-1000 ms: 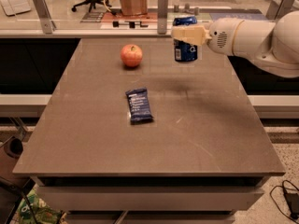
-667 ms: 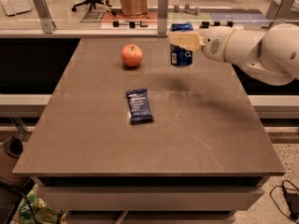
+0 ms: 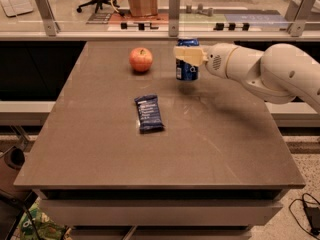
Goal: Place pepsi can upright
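Jaws grip the small blue cylindrical metal pepsi can upright at the far side of the flat brown table, and opening before its base sits flat could topple it.

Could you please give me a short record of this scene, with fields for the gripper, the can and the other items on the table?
table: brown top, seen from its near edge
gripper: over the far part of the table, reaching in from the right, shut on the can's upper part
pepsi can: upright in the gripper; contact with the table cannot be told
apple: left of the can, apart from it
snack packet: lying flat, nearer the camera than the can
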Robot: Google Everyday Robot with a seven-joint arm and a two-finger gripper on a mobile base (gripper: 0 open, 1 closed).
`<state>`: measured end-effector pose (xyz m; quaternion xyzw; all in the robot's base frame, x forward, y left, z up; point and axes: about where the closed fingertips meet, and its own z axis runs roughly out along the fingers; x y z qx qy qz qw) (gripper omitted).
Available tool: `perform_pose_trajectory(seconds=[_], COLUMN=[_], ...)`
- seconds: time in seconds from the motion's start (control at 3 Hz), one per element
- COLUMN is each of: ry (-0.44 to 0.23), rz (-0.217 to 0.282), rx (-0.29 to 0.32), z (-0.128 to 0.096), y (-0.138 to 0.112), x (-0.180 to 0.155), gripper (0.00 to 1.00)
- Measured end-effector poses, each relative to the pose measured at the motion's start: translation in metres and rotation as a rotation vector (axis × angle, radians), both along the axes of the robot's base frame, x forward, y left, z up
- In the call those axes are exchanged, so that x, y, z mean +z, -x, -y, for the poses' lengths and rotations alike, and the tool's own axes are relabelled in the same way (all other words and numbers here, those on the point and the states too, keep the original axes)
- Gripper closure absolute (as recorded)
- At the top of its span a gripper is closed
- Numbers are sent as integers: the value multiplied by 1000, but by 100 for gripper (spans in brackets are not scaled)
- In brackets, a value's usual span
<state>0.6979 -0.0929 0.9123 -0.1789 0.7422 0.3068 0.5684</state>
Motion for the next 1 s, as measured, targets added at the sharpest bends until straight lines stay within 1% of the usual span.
perform_pose_trajectory(seconds=[0.33, 0.67, 1.0], ry=[3, 7, 8], rz=[-30, -40, -40], rx=[-64, -110, -110], z=[-1, 1, 1], y=[-1, -1, -1], x=[-24, -37, -31], gripper=[100, 100, 82])
